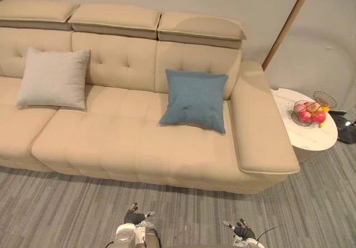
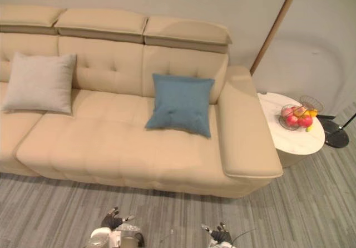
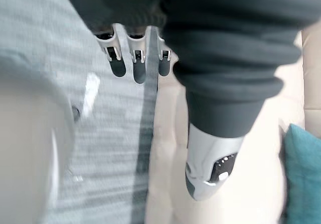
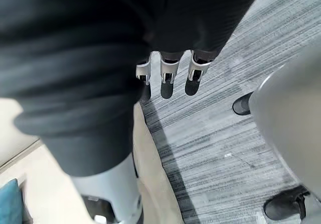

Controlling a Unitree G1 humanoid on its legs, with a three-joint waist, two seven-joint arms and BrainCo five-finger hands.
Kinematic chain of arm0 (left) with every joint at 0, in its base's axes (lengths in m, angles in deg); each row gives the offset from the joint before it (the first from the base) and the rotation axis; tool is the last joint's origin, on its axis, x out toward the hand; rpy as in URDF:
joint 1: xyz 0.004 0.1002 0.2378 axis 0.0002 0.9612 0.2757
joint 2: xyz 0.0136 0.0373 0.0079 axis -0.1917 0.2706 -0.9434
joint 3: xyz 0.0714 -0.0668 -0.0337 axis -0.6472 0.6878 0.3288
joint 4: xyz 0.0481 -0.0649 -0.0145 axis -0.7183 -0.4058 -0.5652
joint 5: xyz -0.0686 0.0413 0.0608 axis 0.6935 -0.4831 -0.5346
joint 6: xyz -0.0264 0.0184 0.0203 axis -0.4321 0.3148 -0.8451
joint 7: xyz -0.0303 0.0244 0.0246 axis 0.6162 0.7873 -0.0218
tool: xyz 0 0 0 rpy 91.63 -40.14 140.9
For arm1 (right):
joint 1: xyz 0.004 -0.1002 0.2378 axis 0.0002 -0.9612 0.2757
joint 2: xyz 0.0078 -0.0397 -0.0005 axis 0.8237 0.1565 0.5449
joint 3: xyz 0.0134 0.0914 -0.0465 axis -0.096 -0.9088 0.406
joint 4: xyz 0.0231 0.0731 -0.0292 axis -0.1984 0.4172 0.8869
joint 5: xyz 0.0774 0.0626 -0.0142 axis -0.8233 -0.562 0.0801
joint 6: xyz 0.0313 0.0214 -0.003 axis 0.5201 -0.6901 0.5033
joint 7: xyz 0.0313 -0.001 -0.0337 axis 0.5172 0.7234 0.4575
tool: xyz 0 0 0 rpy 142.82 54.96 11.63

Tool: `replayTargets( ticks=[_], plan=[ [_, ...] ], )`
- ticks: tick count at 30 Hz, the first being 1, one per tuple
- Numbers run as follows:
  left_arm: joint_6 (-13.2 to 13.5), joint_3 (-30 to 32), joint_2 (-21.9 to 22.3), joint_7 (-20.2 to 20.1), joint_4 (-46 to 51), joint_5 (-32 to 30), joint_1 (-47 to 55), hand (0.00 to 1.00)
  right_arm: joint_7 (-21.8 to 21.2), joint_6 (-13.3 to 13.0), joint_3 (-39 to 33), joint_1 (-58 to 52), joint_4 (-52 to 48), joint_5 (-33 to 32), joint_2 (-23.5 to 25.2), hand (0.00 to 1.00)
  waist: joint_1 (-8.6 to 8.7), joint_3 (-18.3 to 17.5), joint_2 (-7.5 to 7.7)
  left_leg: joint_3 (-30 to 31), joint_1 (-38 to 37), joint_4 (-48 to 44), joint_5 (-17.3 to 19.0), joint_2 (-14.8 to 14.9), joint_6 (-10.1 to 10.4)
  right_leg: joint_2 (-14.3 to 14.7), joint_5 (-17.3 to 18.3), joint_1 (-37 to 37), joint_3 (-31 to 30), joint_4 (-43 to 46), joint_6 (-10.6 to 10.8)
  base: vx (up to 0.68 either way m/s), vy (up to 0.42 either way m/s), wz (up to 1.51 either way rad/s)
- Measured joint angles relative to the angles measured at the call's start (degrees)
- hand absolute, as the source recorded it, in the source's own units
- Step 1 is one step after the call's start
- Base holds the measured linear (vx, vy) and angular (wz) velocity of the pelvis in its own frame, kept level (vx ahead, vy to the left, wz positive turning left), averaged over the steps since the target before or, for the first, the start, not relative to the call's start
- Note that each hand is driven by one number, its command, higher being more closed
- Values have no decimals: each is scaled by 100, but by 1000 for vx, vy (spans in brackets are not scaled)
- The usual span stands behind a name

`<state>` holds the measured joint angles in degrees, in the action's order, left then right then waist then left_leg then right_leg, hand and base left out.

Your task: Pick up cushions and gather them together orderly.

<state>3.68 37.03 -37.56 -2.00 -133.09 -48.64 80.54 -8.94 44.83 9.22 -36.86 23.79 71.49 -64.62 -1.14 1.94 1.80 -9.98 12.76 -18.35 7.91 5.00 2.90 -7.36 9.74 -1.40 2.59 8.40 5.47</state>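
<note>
Left hand (image 1: 135, 217) is hanging low over the grey floor (image 1: 55, 203) in front of the sofa (image 1: 128, 142), fingers straight and loose, holding nothing. Right hand (image 1: 242, 228) is doing the same beside it, fingers stretched out, also empty.

Blue cushion (image 1: 194, 99) is leaning on the backrest (image 1: 117, 59), near the armrest (image 1: 258, 120) on the robot's right. Grey cushion (image 1: 54, 78) is leaning further along to the left, well apart from the blue one, with bare seat lying between them.

Both are looking soft, plump and light, so they are probably going to squash and sag if pinched at one corner. Better bet: taking a side edge with fingers and thumb curling deep into the stuffing, or pressing one between both hands. Fabric is looking woven, not slippery.

Fruit basket (image 1: 309, 113) is sitting on the side table (image 1: 311, 139) past the armrest, out of the way.
</note>
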Motion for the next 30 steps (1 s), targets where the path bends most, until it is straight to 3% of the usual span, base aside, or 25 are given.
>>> replayTargets(
  ticks=[11, 12, 20, 30],
  plan=[
    [-9, 47, -21, -11, -259, -4, 34, 0, 30, 29, -214, 3, 45, 200, -108, 0, 77, -25, 0, 281, -236, 232, -123, -126, 13, 27, -133, 345, 95, -369, -80, 0, -6, 3],
    [-9, 56, -116, -45, -254, -3, 92, 0, 77, 38, -162, 4, 165, 411, -241, 0, 131, 120, 50, 611, -664, 261, 139, -195, 107, 26, 100, 742, 116, -282, -36, 34, 3, 1],
    [-8, 55, -117, -66, -257, 0, 96, 0, 77, 47, -162, -33, 166, 427, -242, 0, 136, 111, 32, 625, -606, 163, 193, -209, 88, 16, 113, 744, 124, -276, -23, 0, 0, 0],
    [-5, 13, -95, -164, -478, 8, 159, 0, 89, 137, -47, -286, 163, 912, -382, 0, 181, 78, -110, 403, -1612, 1721, -608, -204, 198, 70, 194, 855, -127, -111, -168, -18, -38, -8]
  ],
)
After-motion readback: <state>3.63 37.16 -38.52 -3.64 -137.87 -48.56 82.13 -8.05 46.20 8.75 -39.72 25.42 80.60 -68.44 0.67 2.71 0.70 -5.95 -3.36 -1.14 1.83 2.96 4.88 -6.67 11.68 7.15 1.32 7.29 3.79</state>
